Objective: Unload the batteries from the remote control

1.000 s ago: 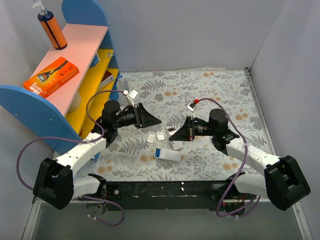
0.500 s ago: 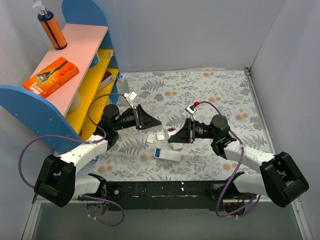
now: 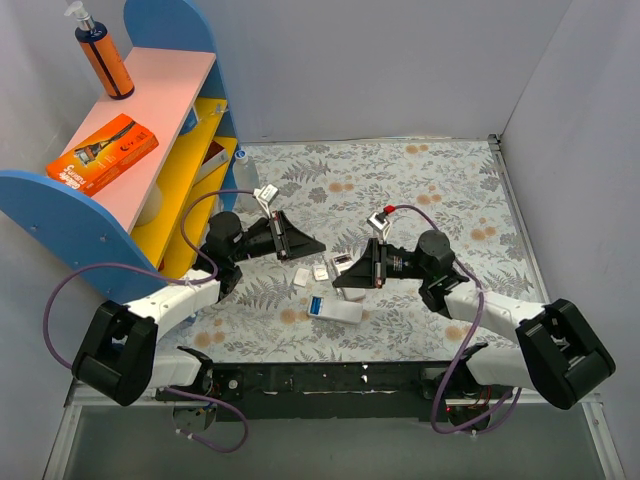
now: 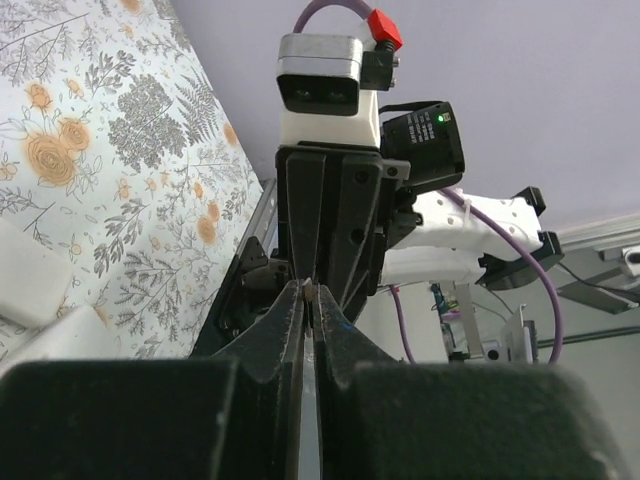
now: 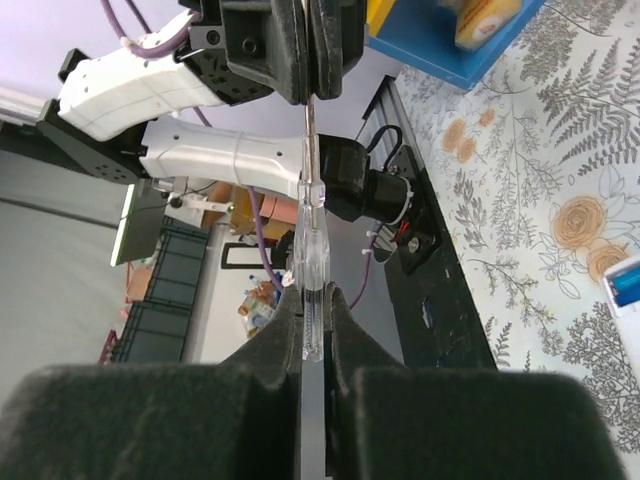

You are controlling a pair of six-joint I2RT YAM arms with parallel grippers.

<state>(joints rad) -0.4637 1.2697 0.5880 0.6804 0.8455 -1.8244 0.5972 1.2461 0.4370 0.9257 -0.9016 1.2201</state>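
Note:
The white remote control [image 3: 338,311] lies face down on the floral table, with a blue battery [image 3: 317,304] showing at its open left end. A corner of the remote also appears in the right wrist view [image 5: 628,285]. Above it my right gripper [image 3: 336,281] [image 5: 313,292] is shut on the clear handle of a small screwdriver [image 5: 311,270]. The screwdriver's thin metal shaft runs across into my left gripper [image 3: 322,245] [image 4: 310,292], which is shut on its tip. Both grippers hang off the table and face each other.
Small white flat cover pieces [image 3: 301,278] [image 3: 321,272] lie just behind the remote, and another white piece [image 3: 355,292] lies beside it. A blue and yellow shelf [image 3: 60,200] with an orange box [image 3: 102,152] stands at the left. A clear bottle [image 3: 243,170] lies by the shelf.
My left gripper has shut on the screwdriver's shaft. Both wrists have drawn slightly closer together over the remote.

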